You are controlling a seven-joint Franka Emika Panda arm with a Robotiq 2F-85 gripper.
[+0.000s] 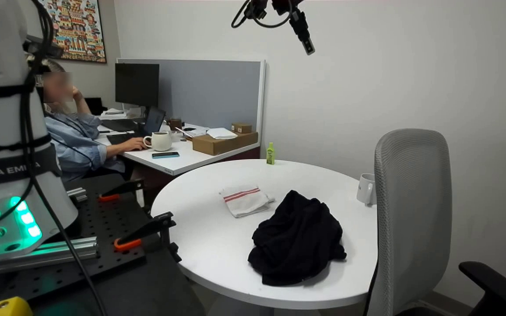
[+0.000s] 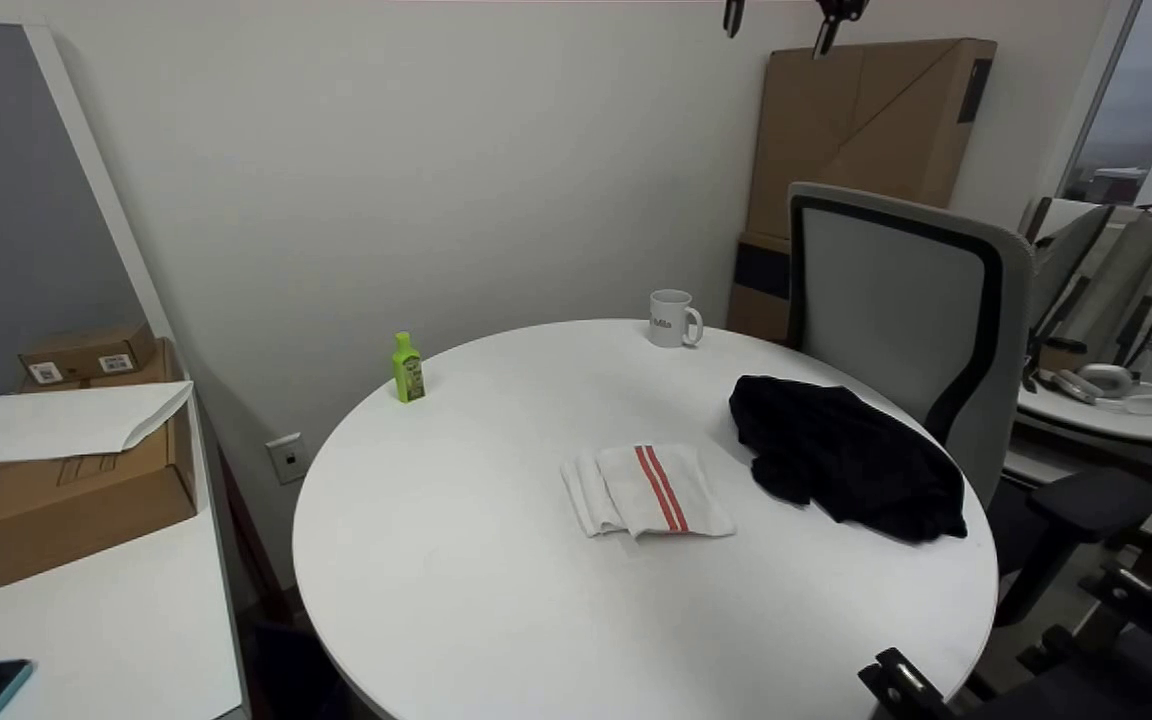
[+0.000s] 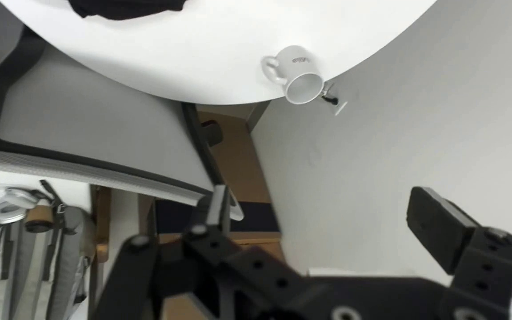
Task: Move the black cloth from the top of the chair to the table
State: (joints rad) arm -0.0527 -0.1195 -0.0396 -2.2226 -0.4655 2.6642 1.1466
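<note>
The black cloth (image 1: 297, 241) lies crumpled on the round white table (image 1: 209, 237), on the side near the chair (image 1: 415, 219). It also lies there in an exterior view (image 2: 841, 455), and its edge shows at the top of the wrist view (image 3: 127, 8). The top of the chair's grey backrest (image 2: 901, 270) is bare. My gripper (image 3: 320, 200) is open with nothing between its fingers. It is high above the table, apart from the cloth; its fingers show at the top edge in an exterior view (image 2: 779, 28).
A folded white towel with red stripes (image 2: 651, 490), a white mug (image 2: 671, 318) and a green bottle (image 2: 408, 368) stand or lie on the table. A desk (image 1: 182, 162) with a seated person is behind. Tall cardboard boxes (image 2: 846, 130) stand behind the chair.
</note>
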